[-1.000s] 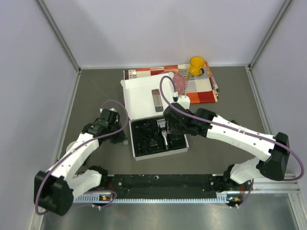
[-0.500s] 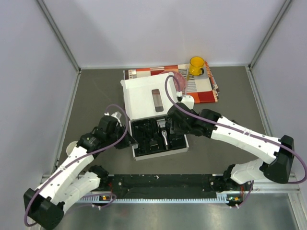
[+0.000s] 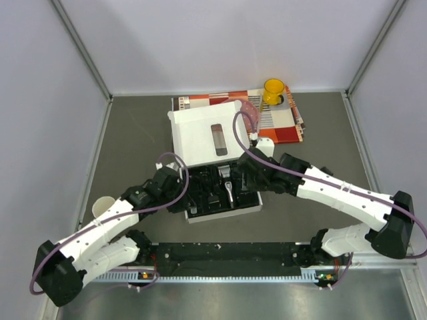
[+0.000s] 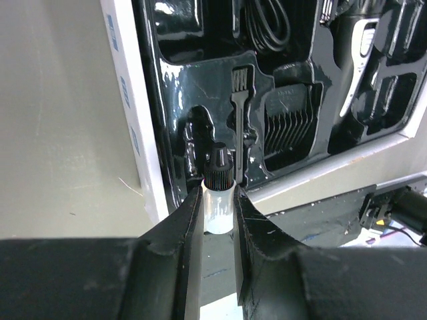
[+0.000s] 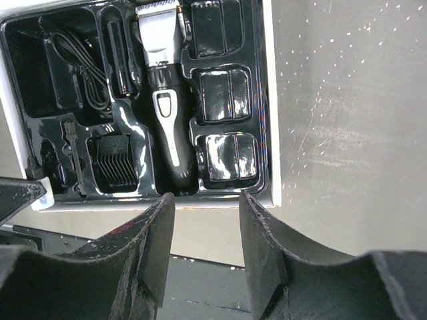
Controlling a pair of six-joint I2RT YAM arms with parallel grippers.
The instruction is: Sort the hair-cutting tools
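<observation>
Room: pale walls [image 3: 40,100] on three sides, metal posts in the far corners.
Table: grey table [image 3: 320,140], matte, lightly scratched in the right wrist view.
Far edge: patterned cloth [image 3: 283,127] flat near the back wall, yellow cup [image 3: 273,91] upright on it.
Box: white box [image 3: 197,137] mid-table, lid thrown back with its far corner over the cloth; black tray [image 5: 20,60] in the near half.
Open room: bare table left and right of the box, well apart from both side walls; narrow strip between the box and the arm bases.
Clipper: clipper [image 5: 163,100] lies in the tray's middle slot, blade toward the lid.
Other pieces: cord [image 5: 77,73] coiled in a slot to its left; guard comb [image 5: 113,157] and small brush [image 5: 72,150] nearer the front rim.
Left tool: left tool [image 4: 217,195] pinches a small white bottle [image 4: 217,210] with a black ribbed cap, above the tray's near-left corner.
Right tool: right tool [image 5: 207,200] spread, nothing between the fingers, above the tray's front rim.
Left wrist view clearest: the bottle, also visible from above.
</observation>
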